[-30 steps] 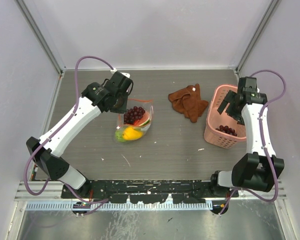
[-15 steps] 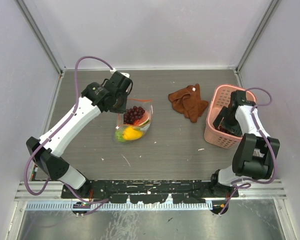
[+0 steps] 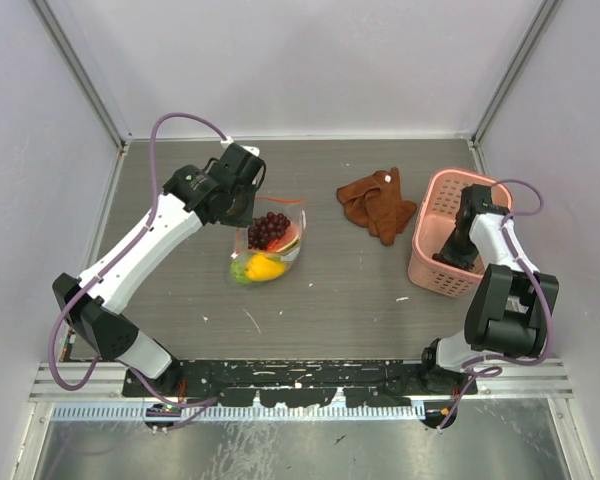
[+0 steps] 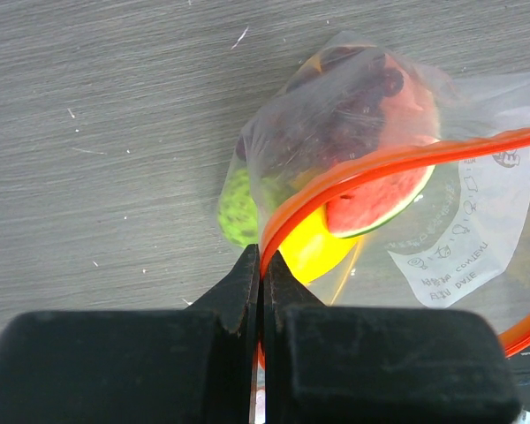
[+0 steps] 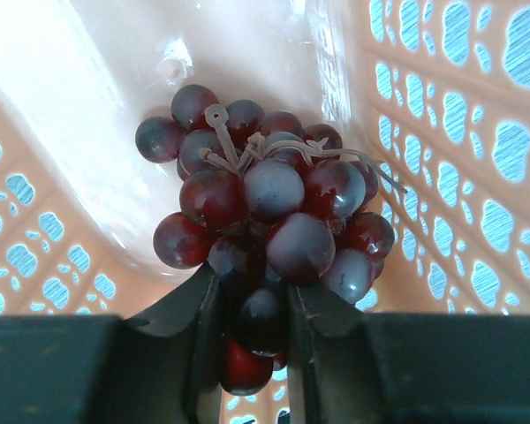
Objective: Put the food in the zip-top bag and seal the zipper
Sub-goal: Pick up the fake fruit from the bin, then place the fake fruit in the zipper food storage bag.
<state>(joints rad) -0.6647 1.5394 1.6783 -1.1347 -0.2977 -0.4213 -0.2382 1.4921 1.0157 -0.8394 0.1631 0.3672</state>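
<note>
Just now the right pincer (image 5: 252,305) dropped into the pink basket (image 3: 427,262) at three o'clock and nipped a grape bunch (image 5: 265,212), likely bound for the zip-top bag (image 4: 477,203); the left pincer (image 4: 261,265) pinches its zipper (image 4: 380,163).

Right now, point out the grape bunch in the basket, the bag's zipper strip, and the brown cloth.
grape bunch (image 5: 274,190): right wrist view, centre grape.
zipper strip (image 4: 380,163): left wrist view, mid-strip.
brown cloth (image 3: 375,205): top view, middle.

Left tool (image 4: 261,265) tight on orange-red zipper (image 4: 406,157) of fruit-filled bag (image 4: 464,208).
</note>
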